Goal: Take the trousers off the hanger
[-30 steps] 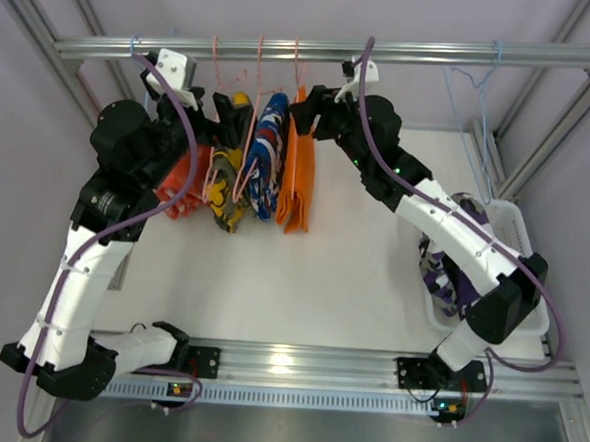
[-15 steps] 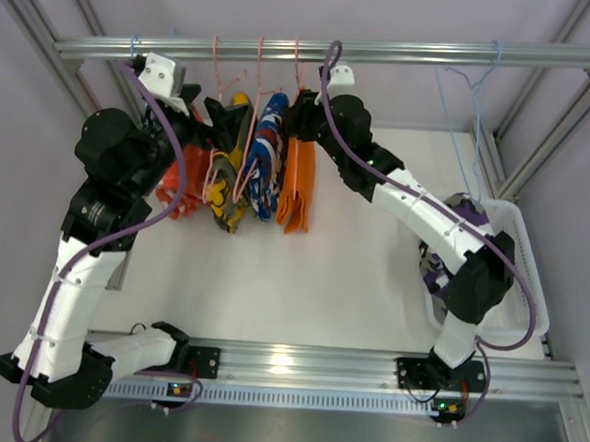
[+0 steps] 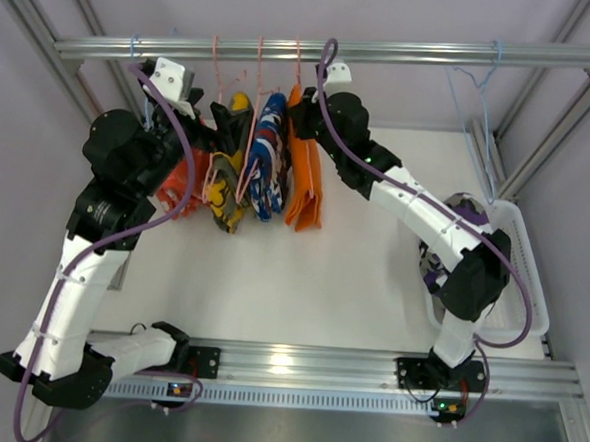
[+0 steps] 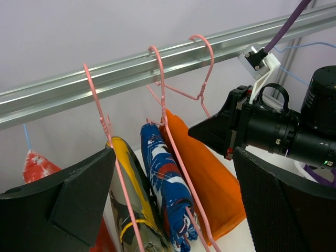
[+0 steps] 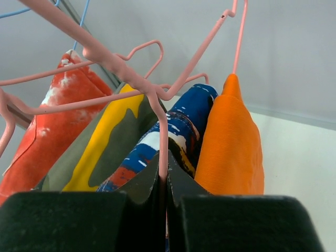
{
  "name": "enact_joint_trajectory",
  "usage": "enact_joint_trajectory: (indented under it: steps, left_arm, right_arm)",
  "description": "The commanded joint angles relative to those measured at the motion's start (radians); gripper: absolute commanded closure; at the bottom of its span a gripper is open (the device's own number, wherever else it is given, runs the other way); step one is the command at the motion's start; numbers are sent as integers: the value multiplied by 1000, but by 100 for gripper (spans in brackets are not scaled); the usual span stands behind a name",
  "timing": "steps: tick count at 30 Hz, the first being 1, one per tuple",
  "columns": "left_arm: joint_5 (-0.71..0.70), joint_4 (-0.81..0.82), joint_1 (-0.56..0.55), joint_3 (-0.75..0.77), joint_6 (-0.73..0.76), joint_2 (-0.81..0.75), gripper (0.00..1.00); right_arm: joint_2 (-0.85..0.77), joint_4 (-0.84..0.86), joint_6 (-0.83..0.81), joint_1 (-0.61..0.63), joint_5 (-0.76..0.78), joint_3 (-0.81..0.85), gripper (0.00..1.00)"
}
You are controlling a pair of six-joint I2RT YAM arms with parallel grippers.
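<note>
Clothes hung in a tight row from a silver metal rail [image 3: 405, 53] that crossed above the far side of the white table [image 3: 321, 283]. Slanted frame struts [image 3: 561, 127] closed in both sides. We saw open tabletop in front of the row, and more between the row and the white plastic basket [image 3: 539, 296] at the right edge. From left to right hung a red-and-white garment [image 3: 180, 184], a yellow-and-olive garment [image 3: 227, 192], a blue patterned garment [image 3: 268, 164] and the plain bright orange folded trousers [image 3: 305, 182], with little room between them.

Compared with a second before, the right arm had reached further left into the row. Within the last half second the orange trousers had swung rightward, away from the blue garment.

The right gripper [image 5: 163, 181] had its jaws pinched together on a thin pink wire hanger [image 5: 163, 131]. The orange trousers hung just beside the jaws, and we could not tell for certain which garment that wire carried. The left gripper [image 4: 174, 157] held nothing; its jaws stood wide apart, facing the row. The purple, white and black camouflage trousers [image 3: 432, 274] lay in the basket, well apart from both grippers.
</note>
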Motion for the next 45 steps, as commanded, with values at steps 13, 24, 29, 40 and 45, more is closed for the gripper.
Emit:
enact_joint_trajectory:
  steps: [13, 24, 29, 40, 45]
  left_arm:
    - [47, 86, 6, -9, 10, 1, 1]
    - [107, 101, 4, -4, 51, 37, 1]
    - [237, 146, 4, -24, 32, 60, 1]
    - [490, 252, -83, -72, 522, 127, 3]
    - [439, 321, -188, -170, 950, 135, 4]
  right_arm:
    - [-224, 79, -75, -23, 48, 57, 100]
    - [-322, 95, -116, -44, 38, 6, 100]
    - [-426, 108, -157, -47, 9, -105, 100]
    - [-627, 69, -183, -57, -59, -284, 100]
    - [-685, 40, -186, -55, -83, -327, 100]
